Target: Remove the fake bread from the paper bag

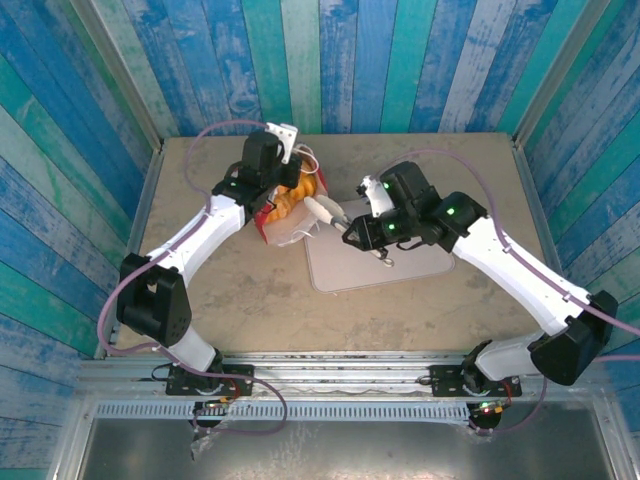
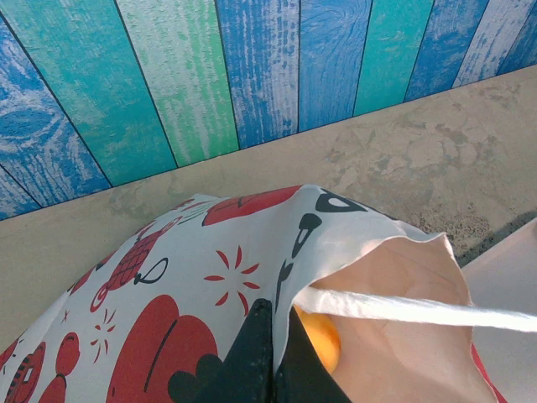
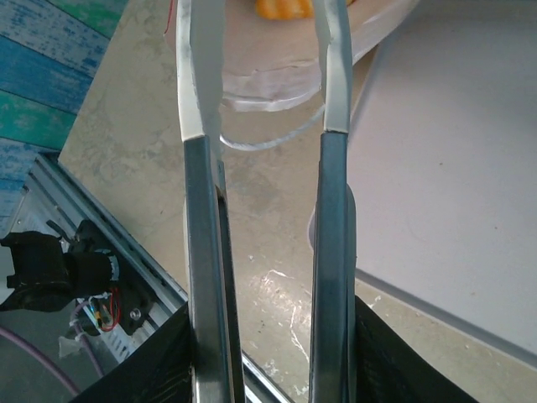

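The paper bag [image 1: 268, 222], white with red prints, lies tipped toward the tray, its mouth facing right. My left gripper [image 2: 273, 336] is shut on the bag's printed upper rim [image 2: 252, 252]; from above the left gripper [image 1: 280, 190] sits over the bag. Orange fake bread [image 2: 323, 340] shows just inside the mouth, under a thin white handle [image 2: 403, 309]; it is also seen as the fake bread [image 1: 298, 192] from above. My right gripper [image 1: 353, 235] points into the mouth. It holds long white-tipped tongs [image 3: 201, 75], their arms apart, with the fake bread [image 3: 285, 8] between them at the frame's top edge.
A flat pale tray [image 1: 400, 265] lies right of the bag, under my right arm; its surface [image 3: 453, 168] runs beside the tongs. A white handle loop [image 3: 268, 143] hangs from the bag's mouth. Blue-green plank walls [image 2: 185, 75] close in the back and sides.
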Robot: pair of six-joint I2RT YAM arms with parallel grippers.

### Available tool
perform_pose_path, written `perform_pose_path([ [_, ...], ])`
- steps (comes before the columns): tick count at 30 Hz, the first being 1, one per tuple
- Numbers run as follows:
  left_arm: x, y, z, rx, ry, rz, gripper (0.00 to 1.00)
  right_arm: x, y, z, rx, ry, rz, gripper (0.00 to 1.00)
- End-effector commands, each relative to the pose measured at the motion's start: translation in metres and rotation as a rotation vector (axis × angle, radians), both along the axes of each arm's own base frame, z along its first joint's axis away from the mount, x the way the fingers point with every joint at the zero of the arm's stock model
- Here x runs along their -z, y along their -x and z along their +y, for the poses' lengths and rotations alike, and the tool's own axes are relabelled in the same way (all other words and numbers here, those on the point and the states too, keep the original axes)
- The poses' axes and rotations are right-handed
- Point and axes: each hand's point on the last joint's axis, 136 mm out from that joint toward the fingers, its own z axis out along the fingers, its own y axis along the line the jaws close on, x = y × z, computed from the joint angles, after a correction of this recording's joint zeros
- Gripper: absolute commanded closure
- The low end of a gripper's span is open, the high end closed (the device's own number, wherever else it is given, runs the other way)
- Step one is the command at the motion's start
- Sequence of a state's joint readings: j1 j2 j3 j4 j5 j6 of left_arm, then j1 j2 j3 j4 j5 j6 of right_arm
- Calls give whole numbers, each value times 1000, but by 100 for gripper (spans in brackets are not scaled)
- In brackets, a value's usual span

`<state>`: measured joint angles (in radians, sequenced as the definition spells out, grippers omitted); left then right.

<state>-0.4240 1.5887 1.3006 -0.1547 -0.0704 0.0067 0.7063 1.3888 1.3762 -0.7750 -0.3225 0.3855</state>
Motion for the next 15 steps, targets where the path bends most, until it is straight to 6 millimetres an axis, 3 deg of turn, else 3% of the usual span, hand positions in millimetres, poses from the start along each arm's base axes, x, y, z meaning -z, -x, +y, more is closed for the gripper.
perform_pose_path([
  [1, -17, -3, -10, 2, 33, -65, 96, -8, -7, 13, -7, -43, -6, 57],
  [9, -14, 8, -16, -38, 2, -73, 97, 23, -26, 24, 15, 3, 33, 57],
  [15, -12, 11, -15, -49, -6, -76, 97, 33, -44, 42, 15, -14, 49, 57],
])
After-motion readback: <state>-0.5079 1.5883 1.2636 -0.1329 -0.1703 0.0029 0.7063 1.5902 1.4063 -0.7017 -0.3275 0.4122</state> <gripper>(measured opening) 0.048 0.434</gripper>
